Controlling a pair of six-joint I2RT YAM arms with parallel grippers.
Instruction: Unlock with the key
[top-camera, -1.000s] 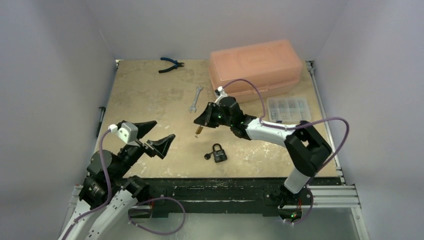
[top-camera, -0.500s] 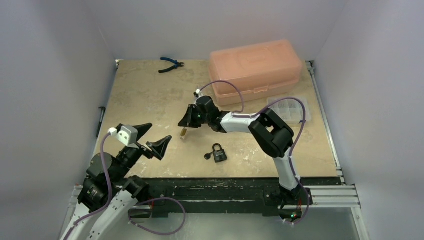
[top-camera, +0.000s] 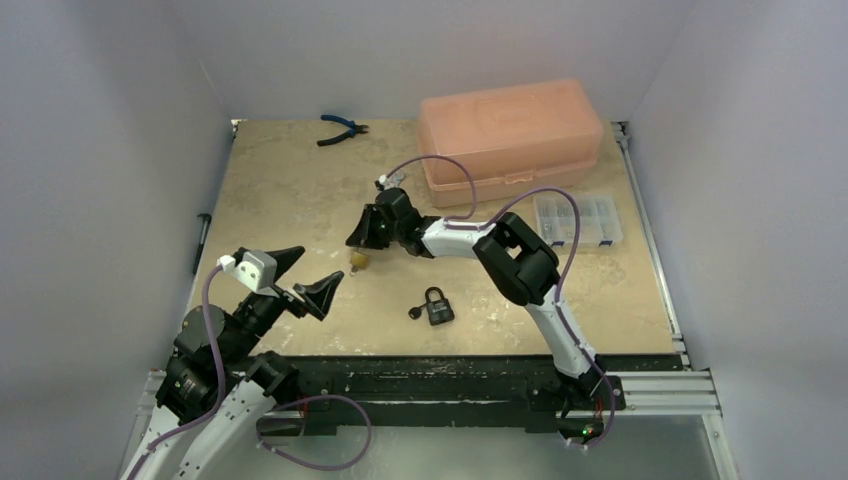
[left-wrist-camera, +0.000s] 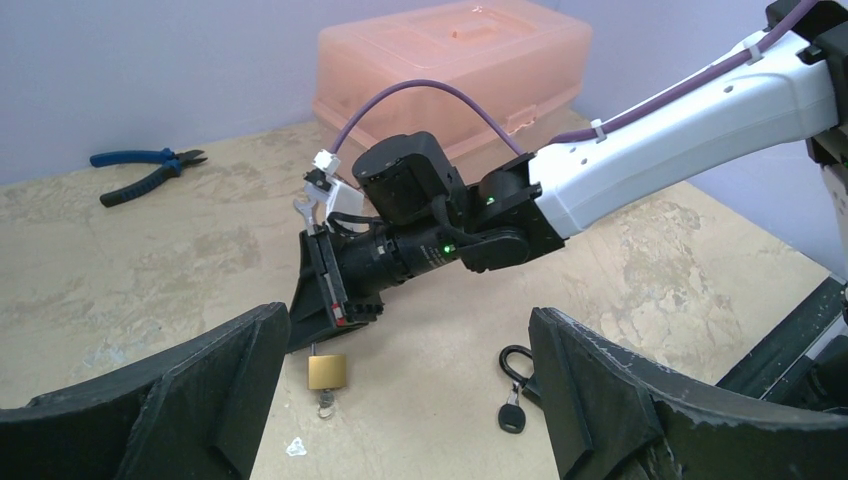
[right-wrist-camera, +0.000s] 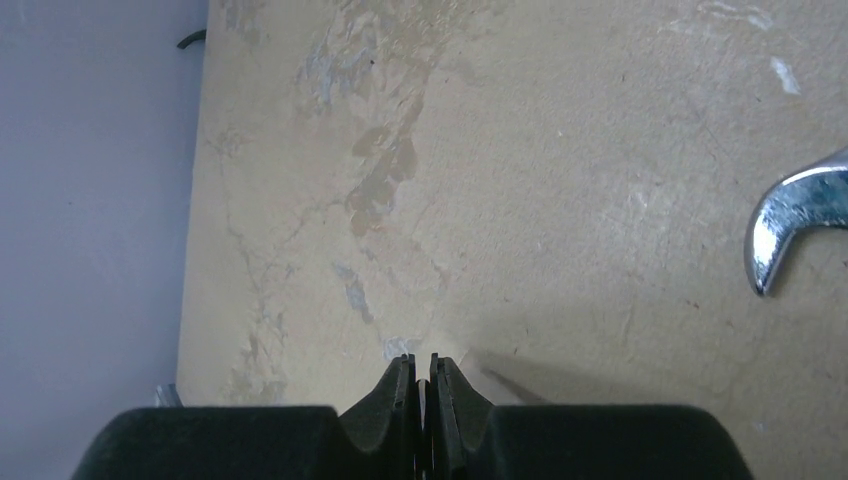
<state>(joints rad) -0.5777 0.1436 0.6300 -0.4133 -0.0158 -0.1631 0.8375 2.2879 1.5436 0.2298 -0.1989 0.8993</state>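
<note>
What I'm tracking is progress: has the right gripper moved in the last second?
Yes: the right gripper, holding the brass padlock, has shifted left, away from the orange toolbox.

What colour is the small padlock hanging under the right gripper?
Brass gold. The small padlock shows best in the left wrist view.

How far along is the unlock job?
Done: right end effector is shut on the shackle of the brass padlock, held in the air; what looks like a key hangs from its base. In hand: padlock sits in front of the open left end effector. Left: grip that key, turn it, free the shackle; nothing shows that done.
</note>
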